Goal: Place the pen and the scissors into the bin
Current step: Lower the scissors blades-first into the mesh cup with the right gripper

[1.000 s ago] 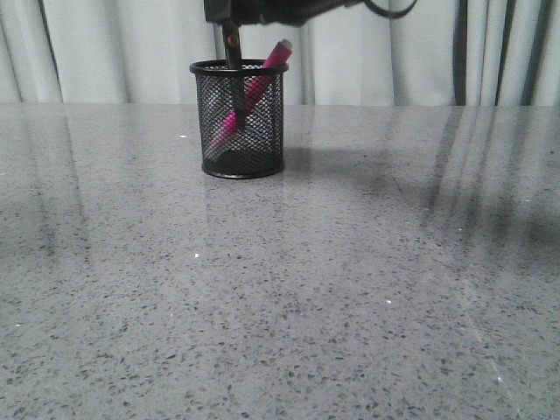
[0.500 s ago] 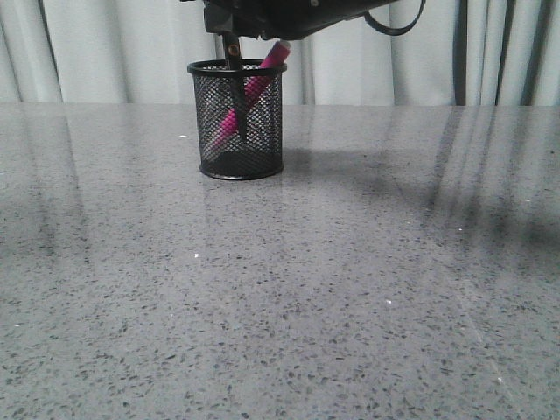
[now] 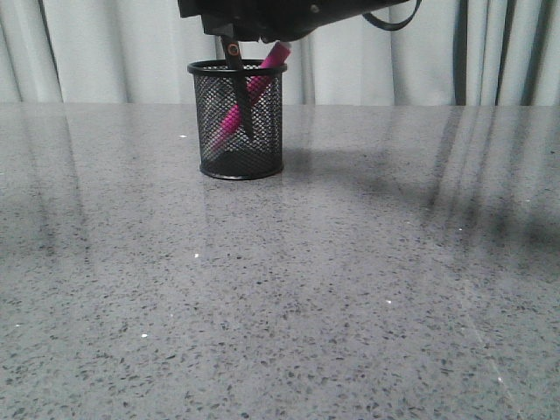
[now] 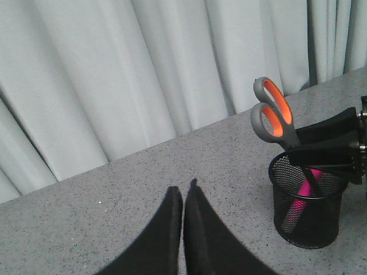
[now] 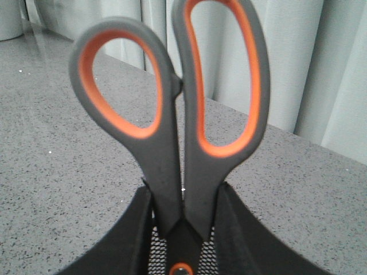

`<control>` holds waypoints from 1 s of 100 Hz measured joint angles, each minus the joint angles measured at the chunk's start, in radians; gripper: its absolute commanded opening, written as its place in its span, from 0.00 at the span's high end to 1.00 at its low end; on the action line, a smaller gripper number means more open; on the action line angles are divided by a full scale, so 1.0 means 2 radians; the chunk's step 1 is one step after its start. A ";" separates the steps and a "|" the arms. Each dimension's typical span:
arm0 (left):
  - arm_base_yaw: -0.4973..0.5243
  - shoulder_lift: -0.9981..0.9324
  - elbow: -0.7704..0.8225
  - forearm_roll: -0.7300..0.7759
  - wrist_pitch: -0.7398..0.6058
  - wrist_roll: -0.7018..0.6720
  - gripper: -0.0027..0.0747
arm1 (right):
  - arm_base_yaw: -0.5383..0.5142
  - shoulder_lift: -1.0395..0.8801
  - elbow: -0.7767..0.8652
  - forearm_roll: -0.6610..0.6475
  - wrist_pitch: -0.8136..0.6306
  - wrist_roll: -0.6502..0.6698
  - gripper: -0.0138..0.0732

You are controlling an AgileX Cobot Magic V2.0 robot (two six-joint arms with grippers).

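The right gripper (image 5: 182,229) is clamped on the grey-handled, orange-lined scissors (image 5: 178,114), blades dipping into the small black wire-mesh bin (image 3: 238,118) on the speckled grey bench (image 3: 350,280). The magenta-pink pen (image 3: 249,94) leans inside. The left gripper (image 4: 183,197) hangs closed, empty.

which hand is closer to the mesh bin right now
The right hand: it grips the scissors directly over the bin, blades already inside beside the pen. The left hand, shut and empty, hangs off to the side, well apart from the bin.
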 measured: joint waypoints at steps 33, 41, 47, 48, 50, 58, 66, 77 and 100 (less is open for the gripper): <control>0.000 0.000 0.000 0.000 0.000 0.000 0.99 | -0.002 0.010 0.000 0.000 0.019 -0.001 0.92; 0.000 0.000 0.000 0.000 0.000 0.000 0.99 | -0.002 0.011 0.000 0.000 0.020 -0.001 0.92; 0.000 0.000 0.000 0.000 0.000 0.000 0.99 | -0.002 0.011 0.000 0.000 0.020 -0.001 0.92; 0.000 0.000 0.000 0.000 0.000 0.000 0.99 | -0.002 0.011 0.000 0.000 0.020 -0.001 0.92; 0.000 0.000 0.000 0.000 0.000 0.000 0.99 | -0.002 0.011 0.000 0.000 0.020 -0.001 0.92; 0.000 0.000 0.000 0.000 0.000 0.000 0.99 | -0.002 0.011 0.000 0.000 0.021 -0.001 0.92; 0.000 0.000 0.000 0.000 0.000 0.000 0.99 | -0.002 0.011 0.000 0.000 0.021 -0.001 0.92; 0.000 0.000 0.000 0.000 0.000 0.000 0.99 | -0.002 0.011 0.000 0.000 0.022 -0.001 0.92; 0.000 0.000 0.000 0.000 0.000 0.000 0.99 | -0.002 0.011 0.000 0.000 0.033 -0.002 0.92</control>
